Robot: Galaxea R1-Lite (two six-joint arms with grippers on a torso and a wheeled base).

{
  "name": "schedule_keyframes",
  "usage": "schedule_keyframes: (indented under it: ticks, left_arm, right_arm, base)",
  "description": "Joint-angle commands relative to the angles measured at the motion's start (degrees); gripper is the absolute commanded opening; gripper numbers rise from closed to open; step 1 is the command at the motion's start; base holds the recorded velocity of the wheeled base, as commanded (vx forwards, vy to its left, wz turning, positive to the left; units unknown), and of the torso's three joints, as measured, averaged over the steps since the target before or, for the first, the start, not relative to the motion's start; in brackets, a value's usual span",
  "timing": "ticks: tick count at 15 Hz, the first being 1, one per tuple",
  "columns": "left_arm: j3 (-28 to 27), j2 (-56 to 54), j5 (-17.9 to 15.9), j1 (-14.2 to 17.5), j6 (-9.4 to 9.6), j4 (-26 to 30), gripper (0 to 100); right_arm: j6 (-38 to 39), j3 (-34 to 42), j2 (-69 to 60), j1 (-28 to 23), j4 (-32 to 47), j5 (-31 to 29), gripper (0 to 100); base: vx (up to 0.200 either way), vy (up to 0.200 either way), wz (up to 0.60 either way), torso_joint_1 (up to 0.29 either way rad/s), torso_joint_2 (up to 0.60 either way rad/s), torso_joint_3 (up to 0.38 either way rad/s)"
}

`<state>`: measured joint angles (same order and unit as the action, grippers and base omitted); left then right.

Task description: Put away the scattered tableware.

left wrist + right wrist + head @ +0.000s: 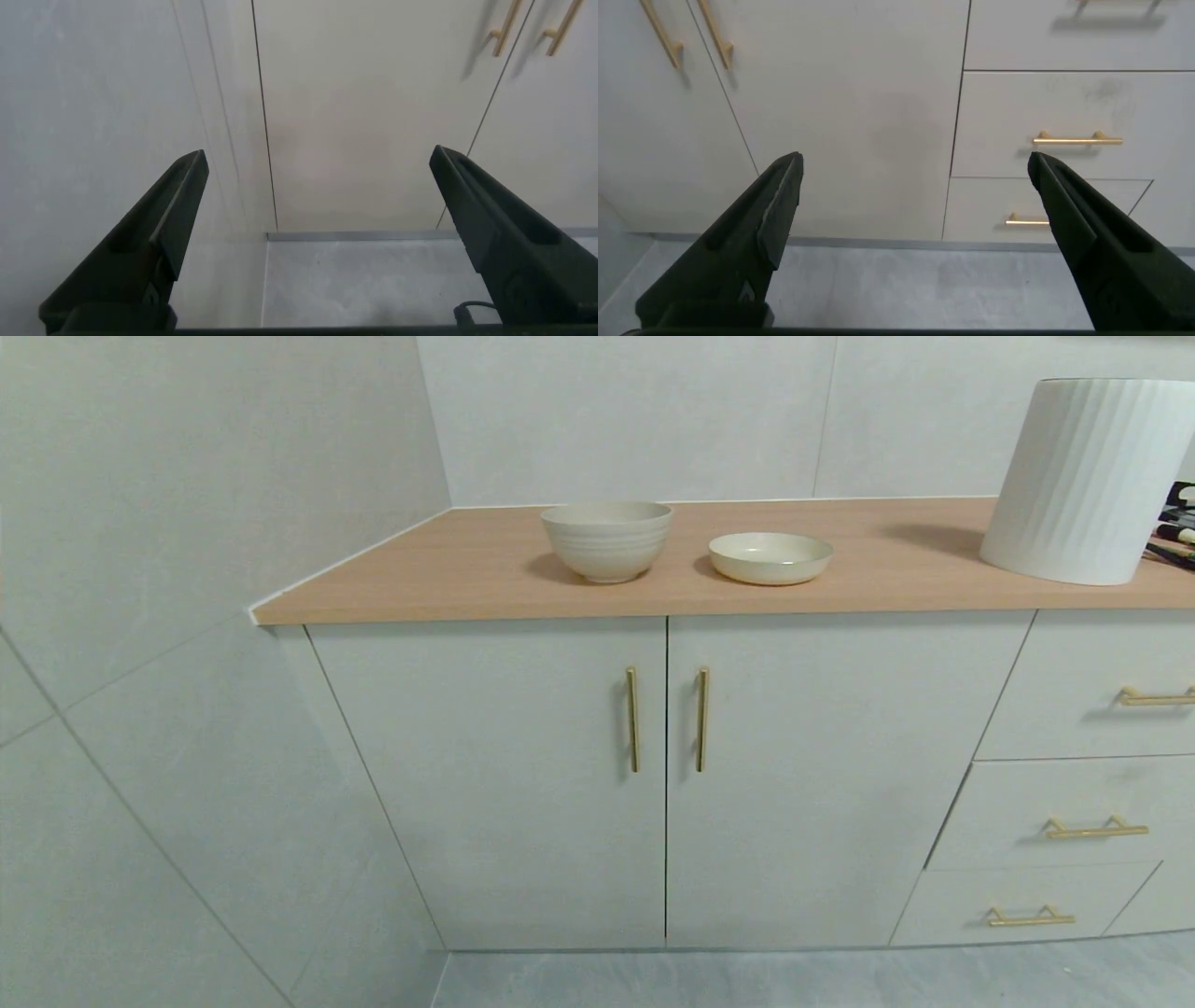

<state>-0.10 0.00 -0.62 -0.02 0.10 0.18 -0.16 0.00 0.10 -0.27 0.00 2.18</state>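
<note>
A deep cream bowl (607,539) with a ribbed band stands on the wooden countertop (448,569). Just to its right lies a shallow cream dish (770,557). Both sit above the closed double cabinet doors (523,775). My left gripper (318,177) hangs low in front of the left cabinet door, open, with nothing between its fingers. My right gripper (915,182) is likewise open and empty, low before the cabinet front near the drawers.
A tall white ribbed container (1088,476) stands at the counter's right end, with dark items (1178,527) behind it. Two gold door handles (633,719) meet at the middle. Three drawers (1097,686) with gold pulls are on the right. A tiled wall (168,616) closes the left side.
</note>
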Motion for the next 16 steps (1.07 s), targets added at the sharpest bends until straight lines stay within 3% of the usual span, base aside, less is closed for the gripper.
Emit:
schedule_keyframes:
  ticks: [1, 6, 14, 16]
  left_arm:
    - [0.0, 0.0, 0.0, 0.0, -0.01, 0.0, 100]
    - [0.0, 0.0, 0.0, -0.1, -0.01, 0.0, 100]
    - [0.0, 0.0, 0.0, -0.1, -0.01, 0.0, 100]
    - [0.0, 0.0, 0.0, 0.0, -0.01, 0.0, 100]
  right_arm:
    - [0.0, 0.0, 0.0, -0.1, 0.0, 0.0, 100]
    - [0.0, 0.0, 0.0, 0.0, 0.0, 0.0, 100]
    - [0.2, 0.0, 0.0, -0.1, 0.0, -0.3, 100]
    - [2.9, -3.0, 0.2, 0.1, -3.2, 0.5, 100]
  base:
    - [0.0, 0.0, 0.0, 0.0, 0.0, 0.0]
    - [0.2, 0.0, 0.0, -0.003, 0.01, 0.004]
    - [0.0, 0.0, 0.0, 0.0, 0.0, 0.0]
    - [0.0, 0.0, 0.0, 0.0, 0.0, 0.0]
